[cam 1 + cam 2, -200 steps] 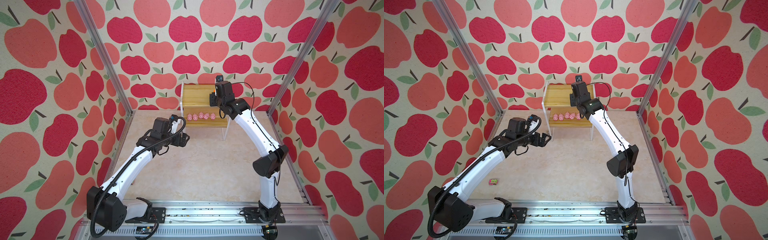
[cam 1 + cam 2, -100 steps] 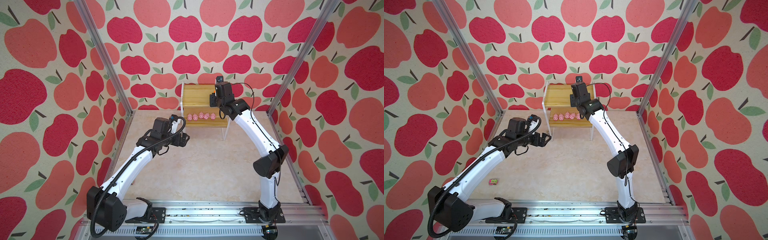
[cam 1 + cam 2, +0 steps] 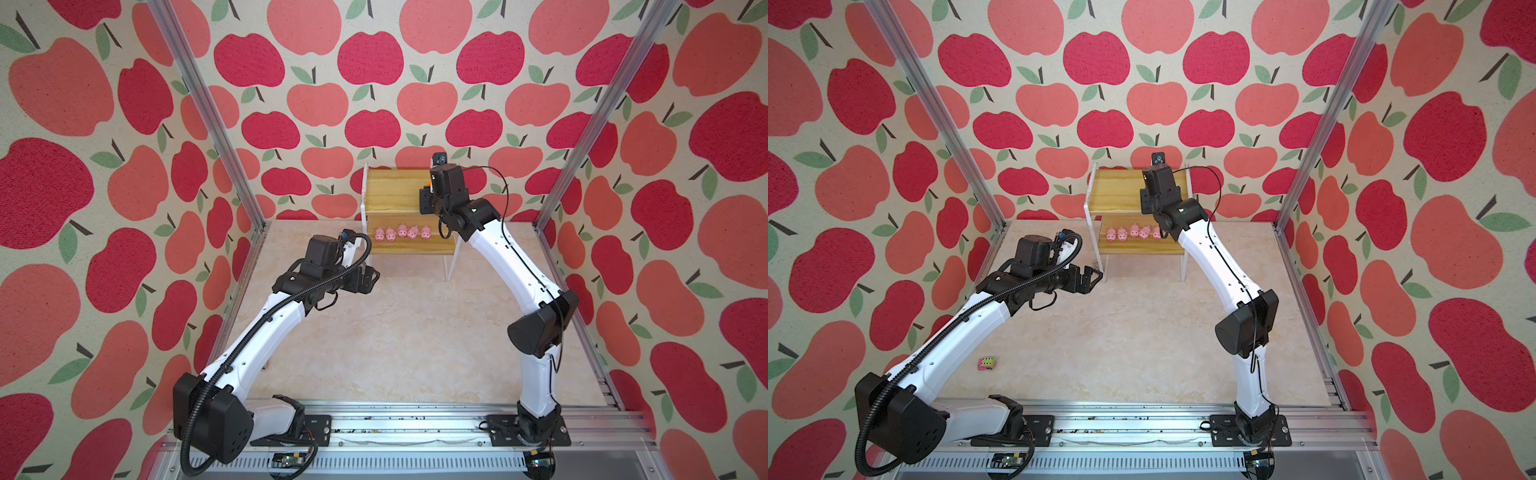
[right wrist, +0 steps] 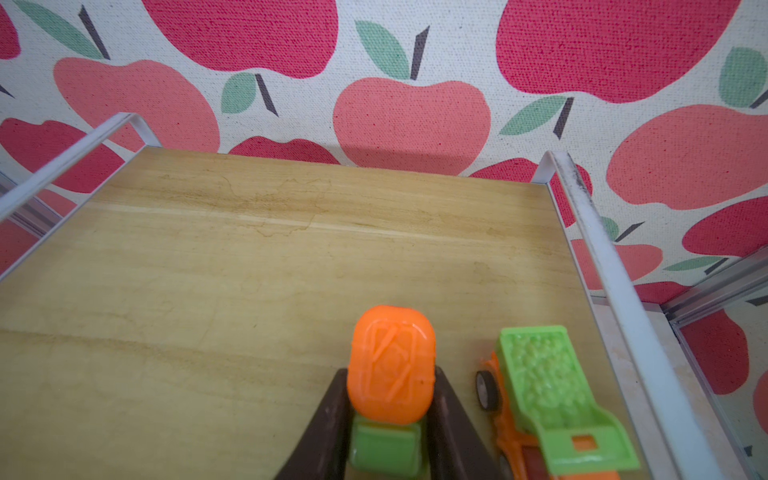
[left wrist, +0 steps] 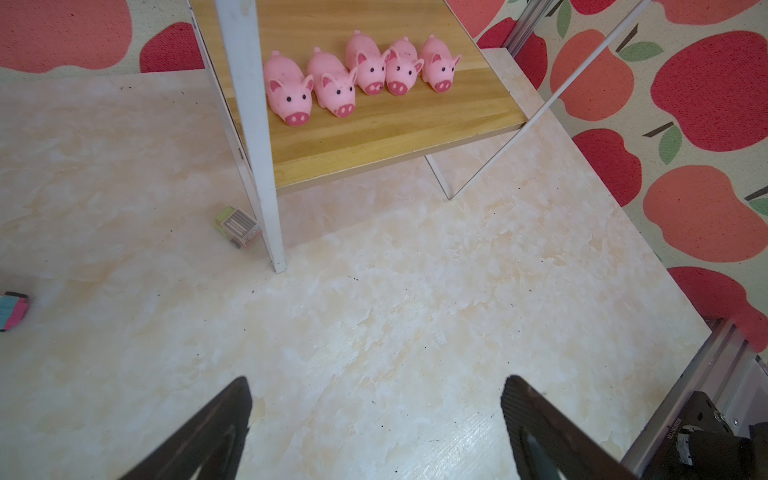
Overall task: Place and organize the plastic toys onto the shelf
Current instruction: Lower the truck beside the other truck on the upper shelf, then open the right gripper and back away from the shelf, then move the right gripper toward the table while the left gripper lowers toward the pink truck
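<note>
Apple-print walls are framing the shelf (image 3: 395, 191), where the right gripper (image 4: 390, 370) is narrowly clasping an orange truck (image 4: 392, 361) on its top board beside a green truck (image 4: 544, 370). A gentle release is probably coming next. The left gripper (image 5: 376, 380) is hovering wide and empty.

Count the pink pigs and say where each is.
5. The pink pigs stand side by side in one row on the shelf's lower board, snouts toward its front edge. The right arm covers part of the shelf, so more could be hidden.
</note>
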Tool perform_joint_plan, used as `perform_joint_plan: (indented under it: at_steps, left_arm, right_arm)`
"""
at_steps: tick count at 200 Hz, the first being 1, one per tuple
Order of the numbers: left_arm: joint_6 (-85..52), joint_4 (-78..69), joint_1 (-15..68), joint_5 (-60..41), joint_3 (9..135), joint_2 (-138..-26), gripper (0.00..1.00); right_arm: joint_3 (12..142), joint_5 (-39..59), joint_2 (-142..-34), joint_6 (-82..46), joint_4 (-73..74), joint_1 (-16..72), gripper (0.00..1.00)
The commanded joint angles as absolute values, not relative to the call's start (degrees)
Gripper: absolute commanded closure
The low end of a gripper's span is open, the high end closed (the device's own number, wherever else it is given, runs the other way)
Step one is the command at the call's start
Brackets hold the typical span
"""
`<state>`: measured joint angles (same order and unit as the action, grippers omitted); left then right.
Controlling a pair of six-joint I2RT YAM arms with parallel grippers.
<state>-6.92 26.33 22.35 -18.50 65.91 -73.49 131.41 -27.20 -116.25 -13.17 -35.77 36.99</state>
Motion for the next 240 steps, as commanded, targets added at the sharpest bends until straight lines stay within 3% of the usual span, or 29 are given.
perform_joint_plan:
  at_steps: [1, 30, 122, 140, 160, 193, 240]
  left_arm:
    - [-7.6, 24.7, 22.1, -19.0, 65.4, -72.4, 0.04]
    - [-7.6, 24.7, 22.1, -18.9, 65.3, -72.4, 0.04]
    - [-11.2, 24.0, 18.4, -19.9, 64.5, -73.2, 0.01]
    - [-13.8, 23.3, 15.0, -20.9, 63.9, -74.0, 0.01]
    - [-16.0, 22.9, 11.2, -20.9, 63.5, -74.9, 0.01]
    - [-18.0, 24.0, 5.7, -18.6, 63.2, -77.7, 0.01]
    - [-22.1, 25.5, -1.9, -12.2, 63.1, -82.8, 0.01]
  right_arm:
    - [131.1, -27.9, -114.8, -13.3, -36.3, 36.9, 0.62]
    - [134.3, -27.5, -116.0, -12.0, -36.9, 36.9, 0.51]
    - [141.3, -29.1, -112.9, -2.0, -34.0, 40.4, 0.34]
    - [131.6, -29.3, -106.7, 1.8, -27.9, 43.5, 0.27]
    - [110.6, -29.3, -95.6, 6.4, -14.1, 48.6, 0.21]
    - [80.0, -28.7, -81.9, 7.6, 2.1, 58.1, 0.19]
    - [60.3, -17.8, -82.6, 3.1, 11.2, 67.2, 0.19]
